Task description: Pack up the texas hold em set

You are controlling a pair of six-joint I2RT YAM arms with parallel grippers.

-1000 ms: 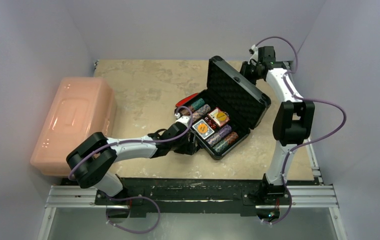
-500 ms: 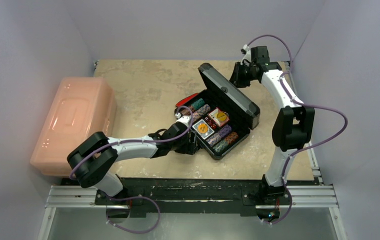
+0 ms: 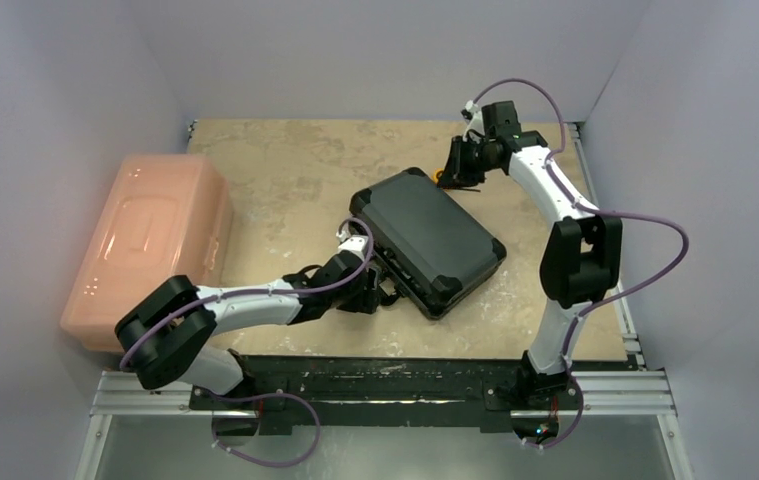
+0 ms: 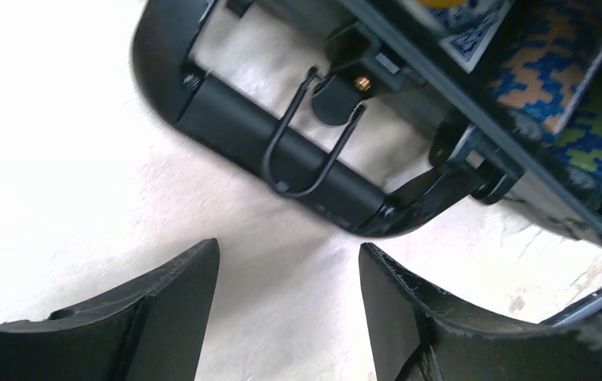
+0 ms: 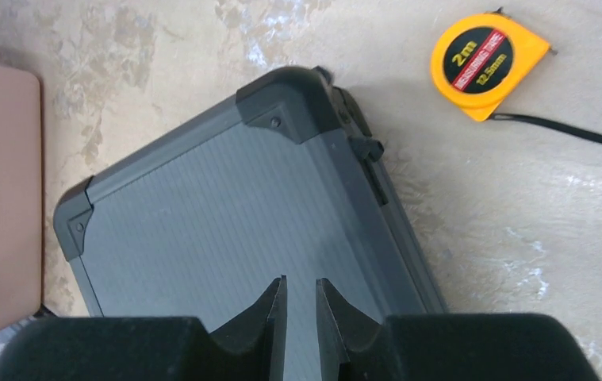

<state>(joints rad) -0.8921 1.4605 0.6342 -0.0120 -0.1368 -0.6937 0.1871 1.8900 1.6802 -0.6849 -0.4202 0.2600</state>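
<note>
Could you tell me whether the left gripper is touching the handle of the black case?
Apart. In the left wrist view, bare table shows between the open left gripper and the case's handle.

Robot lab test cell: plain grey enclosure walls (image 3: 75,70), stone-patterned tabletop (image 3: 285,170), aluminium mounting rail (image 3: 375,395) carrying two cabled arms.

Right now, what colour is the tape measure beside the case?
Yellow, with a black and red round label; the tape measure shows best in the right wrist view.
</note>
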